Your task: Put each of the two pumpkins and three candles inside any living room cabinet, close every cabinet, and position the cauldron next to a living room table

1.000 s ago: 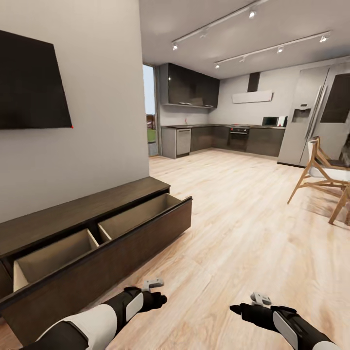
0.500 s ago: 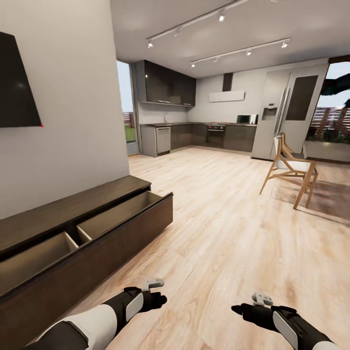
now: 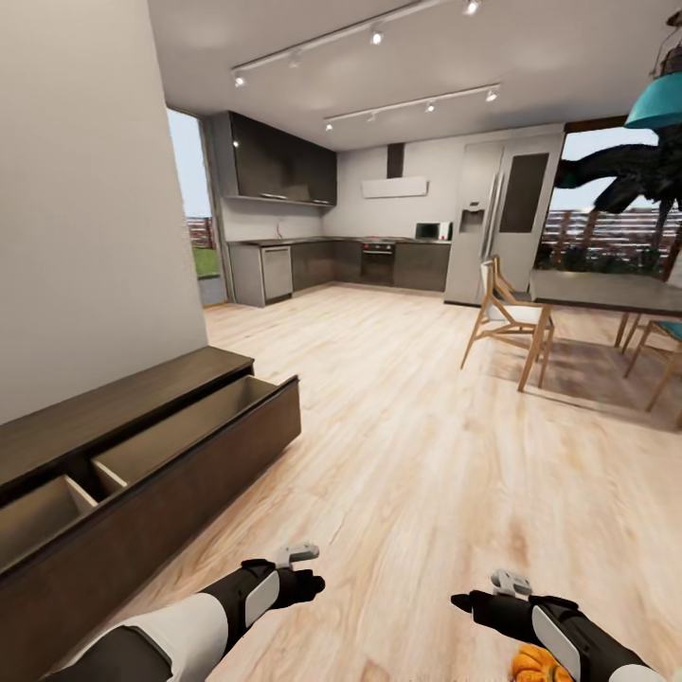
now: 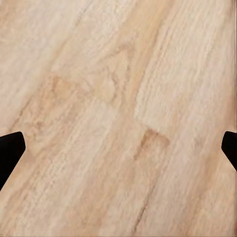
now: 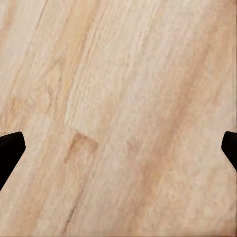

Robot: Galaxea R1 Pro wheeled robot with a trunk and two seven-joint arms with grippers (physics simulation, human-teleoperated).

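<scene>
At 5 o'clock a pumpkin (image 3: 540, 663) lies on the floor (image 3: 407, 455) under the right arm. Both the left gripper (image 4: 118, 148) and right gripper (image 5: 118, 148) are spread wide, empty. At 9 o'clock, the cabinet (image 3: 142, 474) has its drawers pulled out. Beyond, at 2 o'clock, a chair (image 3: 507, 317).

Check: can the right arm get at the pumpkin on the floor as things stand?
Probably not without repositioning. The pumpkin sits on the floor under the right forearm, behind the right gripper, which is open and points forward. Nothing blocks it, though; the arm would have to pull back.
</scene>
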